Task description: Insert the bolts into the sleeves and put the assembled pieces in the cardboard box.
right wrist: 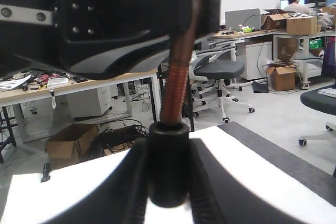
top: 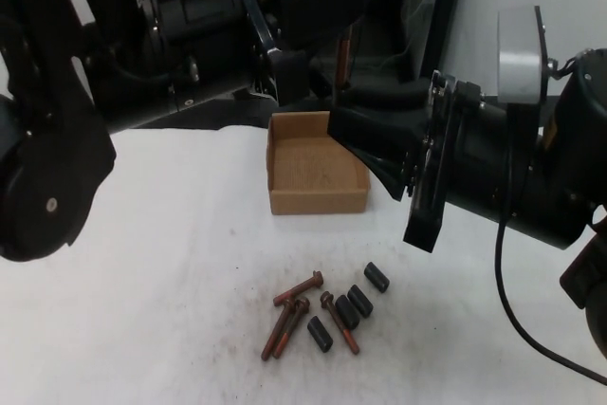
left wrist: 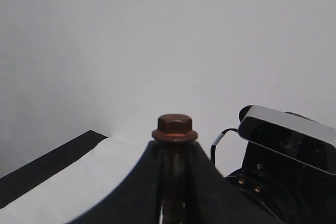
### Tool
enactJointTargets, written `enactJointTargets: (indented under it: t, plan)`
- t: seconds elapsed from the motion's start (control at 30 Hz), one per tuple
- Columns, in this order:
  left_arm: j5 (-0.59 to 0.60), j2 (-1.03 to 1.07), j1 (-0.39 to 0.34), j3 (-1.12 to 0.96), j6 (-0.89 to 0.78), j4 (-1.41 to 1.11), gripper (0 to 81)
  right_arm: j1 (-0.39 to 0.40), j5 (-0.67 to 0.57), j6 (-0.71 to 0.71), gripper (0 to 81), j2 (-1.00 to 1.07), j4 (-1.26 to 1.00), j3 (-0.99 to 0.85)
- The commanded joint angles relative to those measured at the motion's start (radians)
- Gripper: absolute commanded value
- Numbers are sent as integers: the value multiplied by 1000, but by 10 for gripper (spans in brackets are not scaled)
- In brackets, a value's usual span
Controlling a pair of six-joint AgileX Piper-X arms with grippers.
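My left gripper [left wrist: 175, 150] is shut on a copper bolt [left wrist: 175, 128], head end showing between its fingers. In the high view this bolt [top: 347, 49] hangs upright above the far edge of the cardboard box [top: 318, 198]. My right gripper [right wrist: 168, 153] is shut on a black sleeve [right wrist: 168, 169]. The bolt's threaded end [right wrist: 174, 90] enters the sleeve's top opening. Loose on the white cloth lie several copper bolts [top: 299, 288] and several black sleeves [top: 359, 301].
The open box stands at the middle of the white bench [top: 171, 263], with the loose parts in front of it. The right arm's body [top: 512, 173] hangs over the bench's right side, and a dark arm base [top: 47, 177] stands at the left.
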Motion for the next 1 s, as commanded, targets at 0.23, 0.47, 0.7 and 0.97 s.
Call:
enactJointTargets:
  t: [0.23,0.47,0.7,0.97]
  plan:
    - [3,-1,-3,-3,-32,4,3,-1,21,7,8,-10,-28,-8]
    - [2,-1,-3,-3,-33,-4,3,-1,21,7,8,-10,-26,-8]
    - [-1,-1,-5,-3,-35,-34,3,-1,21,7,8,-10,-19,-8]
    - [-1,37,-67,-3,-31,-34,3,-1,21,7,8,-10,2,-8]
